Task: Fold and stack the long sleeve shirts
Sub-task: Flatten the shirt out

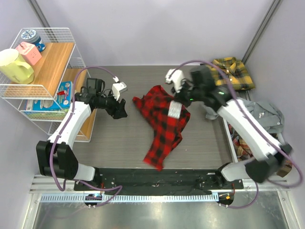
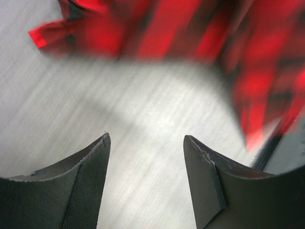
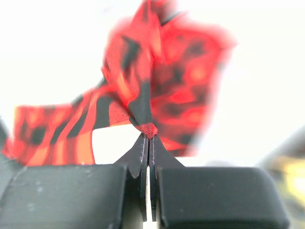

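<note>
Red shirt [image 1: 164, 125] is pinched by just a small fold in my right end effector [image 3: 148, 133]; it could slip. Left end effector [image 2: 147, 143] is spread.

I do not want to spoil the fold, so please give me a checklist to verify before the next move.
1. Right gripper shut on the red-and-black shirt: ok.
2. Left gripper open, empty: ok.
3. Left gripper at the cloth: not ok, it is apart from it, over bare table.
4. Shirt lying flat: not ok, crumpled.
5. Pinch deep enough: cannot tell, blurred.
</note>
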You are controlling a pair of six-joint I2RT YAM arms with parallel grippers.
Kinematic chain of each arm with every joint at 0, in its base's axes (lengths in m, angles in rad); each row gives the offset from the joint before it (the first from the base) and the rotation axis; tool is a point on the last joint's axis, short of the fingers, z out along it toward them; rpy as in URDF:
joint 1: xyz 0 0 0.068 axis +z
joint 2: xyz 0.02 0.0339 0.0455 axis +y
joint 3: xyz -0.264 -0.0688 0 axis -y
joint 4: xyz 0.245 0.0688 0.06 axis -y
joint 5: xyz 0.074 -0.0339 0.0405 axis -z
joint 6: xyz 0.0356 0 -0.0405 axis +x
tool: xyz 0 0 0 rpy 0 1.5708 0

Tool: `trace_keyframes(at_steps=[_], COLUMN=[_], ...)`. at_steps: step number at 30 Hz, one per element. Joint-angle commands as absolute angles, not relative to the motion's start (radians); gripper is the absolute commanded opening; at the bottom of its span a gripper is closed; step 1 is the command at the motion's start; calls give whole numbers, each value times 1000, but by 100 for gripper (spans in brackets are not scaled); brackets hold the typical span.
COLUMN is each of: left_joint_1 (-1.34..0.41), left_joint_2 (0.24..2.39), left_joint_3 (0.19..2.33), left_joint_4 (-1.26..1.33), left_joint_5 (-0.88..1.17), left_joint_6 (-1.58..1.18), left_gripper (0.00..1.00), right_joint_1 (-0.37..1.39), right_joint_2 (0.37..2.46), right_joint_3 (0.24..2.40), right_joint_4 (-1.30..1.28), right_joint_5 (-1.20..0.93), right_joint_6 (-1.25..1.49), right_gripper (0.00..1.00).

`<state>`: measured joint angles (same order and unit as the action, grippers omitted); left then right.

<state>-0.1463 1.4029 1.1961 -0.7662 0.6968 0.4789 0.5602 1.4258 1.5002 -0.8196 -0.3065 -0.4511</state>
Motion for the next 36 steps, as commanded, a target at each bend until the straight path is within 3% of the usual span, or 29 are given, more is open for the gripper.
trace_keyframes(at_steps=[1, 9, 14, 17, 24, 31, 36], left_joint_1=[-161, -222, -232, -270, -451, -547, -610], left_joint_2=[1479, 1638, 1730, 1752, 1853, 2066, 2134], left_joint_3=[1213, 1278, 1376, 1405, 1515, 1762, 1804], left_joint_4=[-663, -438, -364, -362, -406, -419, -517], left_joint_5=[739, 680, 730, 750, 690, 683, 657], left_joint_6=[668, 660, 583, 583, 772, 830, 1090], left_gripper=[65, 66, 66, 66, 68, 69, 70], right_joint_1=[549, 549, 549, 549, 549, 549, 551], right_joint_2=[1195, 1091, 1020, 955, 732, 608, 615], right_joint_3=[1618, 1710, 1712, 1648, 1294, 1017, 979], right_joint_4=[-931, -900, -966, -1041, -1178, -1322, -1295], right_joint_5=[-5, 189, 25, -142, -310, -356, -311], right_joint_6=[-702, -784, -744, -692, -568, -595, -587], right_gripper=[1, 1, 1, 1, 1, 1, 1])
